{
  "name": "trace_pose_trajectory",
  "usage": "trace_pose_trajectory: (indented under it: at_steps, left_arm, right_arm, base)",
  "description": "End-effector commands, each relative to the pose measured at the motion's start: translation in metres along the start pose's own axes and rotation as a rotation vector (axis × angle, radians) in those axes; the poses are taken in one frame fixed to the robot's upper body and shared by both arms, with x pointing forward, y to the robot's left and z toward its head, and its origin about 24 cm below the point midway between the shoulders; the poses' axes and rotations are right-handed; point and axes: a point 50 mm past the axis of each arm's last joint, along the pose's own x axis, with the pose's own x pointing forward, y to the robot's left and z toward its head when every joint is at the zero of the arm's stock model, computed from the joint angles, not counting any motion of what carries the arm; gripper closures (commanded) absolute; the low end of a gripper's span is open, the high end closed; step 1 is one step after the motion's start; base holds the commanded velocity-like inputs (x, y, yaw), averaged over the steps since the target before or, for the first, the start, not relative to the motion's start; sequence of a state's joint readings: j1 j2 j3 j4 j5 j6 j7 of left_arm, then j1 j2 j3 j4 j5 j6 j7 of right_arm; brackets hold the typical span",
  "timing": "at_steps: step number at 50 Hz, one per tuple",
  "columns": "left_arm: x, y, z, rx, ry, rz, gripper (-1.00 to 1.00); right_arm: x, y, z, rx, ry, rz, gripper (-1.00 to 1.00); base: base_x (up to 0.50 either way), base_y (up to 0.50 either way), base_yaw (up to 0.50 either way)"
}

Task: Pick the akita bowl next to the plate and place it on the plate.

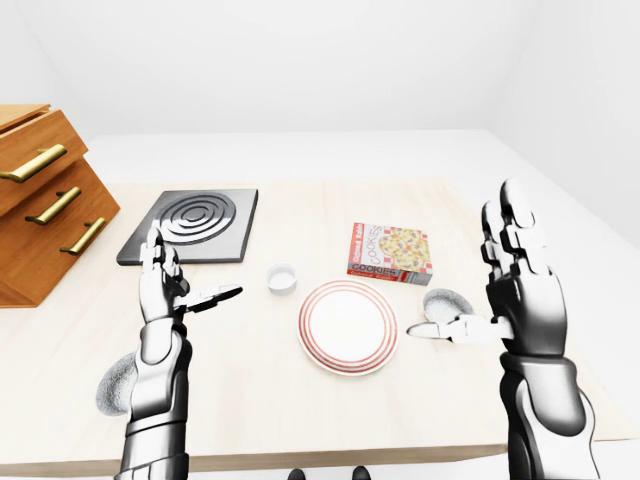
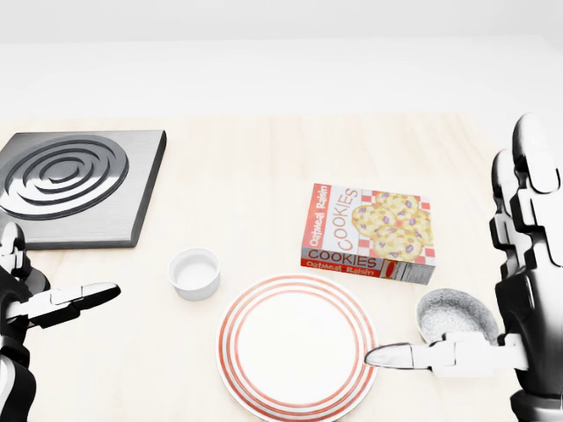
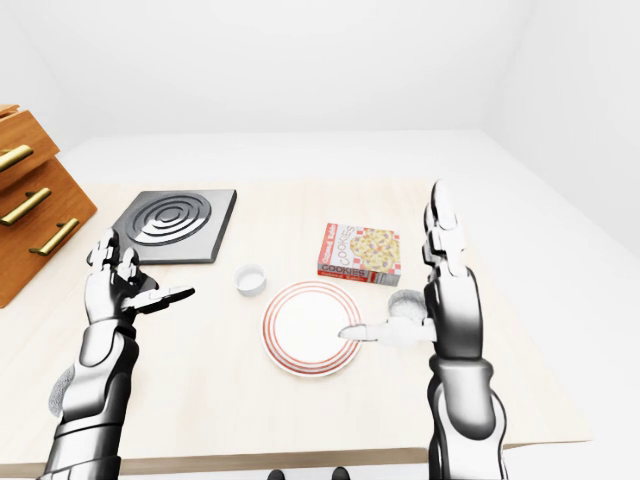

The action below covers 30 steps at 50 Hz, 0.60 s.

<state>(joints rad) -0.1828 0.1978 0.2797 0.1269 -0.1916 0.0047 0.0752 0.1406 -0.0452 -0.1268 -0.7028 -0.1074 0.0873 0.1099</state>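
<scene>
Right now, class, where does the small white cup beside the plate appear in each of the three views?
Left-eye view: the white cup sits left of centre, up-left of the plate.
Head view: lower left of centre, left of the plate's upper rim.
Right-eye view: left of centre, up-left of the plate.
Shared landmark: the cookies box, up-right of the plate in every view.

The worktop (image 2: 246,176) looks like pale, matt wood with faint grain. The plate (image 2: 297,348) is smooth and glossy white, ceramic-like, with red rings. The akita bowl (image 2: 454,315) has a speckled grey, rougher-looking inside. The cookie box (image 2: 369,233) reads as printed cardboard. The burner plate (image 2: 75,182) looks like dark brushed metal. Both hands, left (image 1: 172,283) and right (image 1: 505,290), look like matt black and white plastic. The drawer cabinet (image 1: 45,200) is warm varnished wood with brass-like handles.
</scene>
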Motion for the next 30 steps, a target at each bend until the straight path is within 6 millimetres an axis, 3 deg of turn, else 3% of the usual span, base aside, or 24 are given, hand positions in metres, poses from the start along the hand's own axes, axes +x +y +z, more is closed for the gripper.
trace_pose_trajectory:
  at_steps: [1, 5, 10, 17, 23, 30]
  left_arm:
    - [0.000, 0.001, 0.000, -0.007, 0.004, 0.001, -1.00]
    - [0.001, 0.001, -0.002, -0.007, 0.004, 0.001, -1.00]
    - [0.000, 0.000, 0.001, -0.006, 0.005, 0.003, -1.00]
    - [0.001, 0.001, -0.001, -0.008, 0.006, 0.006, -1.00]
    - [0.000, 0.002, 0.000, -0.008, 0.006, 0.007, -1.00]
    - [0.000, 0.002, -0.002, -0.008, 0.007, 0.009, -1.00]
  right_arm:
    - [-0.012, -0.012, 0.065, -0.320, -0.231, 0.007, -1.00]
    - [-0.012, -0.017, 0.073, -0.470, -0.243, 0.034, -1.00]
    - [-0.013, -0.022, 0.068, -0.561, -0.178, 0.029, -1.00]
    - [-0.027, -0.023, 0.050, -0.651, 0.004, 0.027, -1.00]
    - [-0.030, -0.034, 0.037, -0.740, 0.119, -0.028, -1.00]
    - [-0.040, -0.055, 0.005, -0.936, 0.312, -0.162, -1.00]
  base:
    - [0.00, 0.00, 0.00]
    - [0.00, 0.00, 0.00]
    - [0.00, 0.00, 0.00]
    - [0.00, 0.00, 0.00]
    - [0.00, 0.00, 0.00]
    - [0.00, 0.00, 0.00]
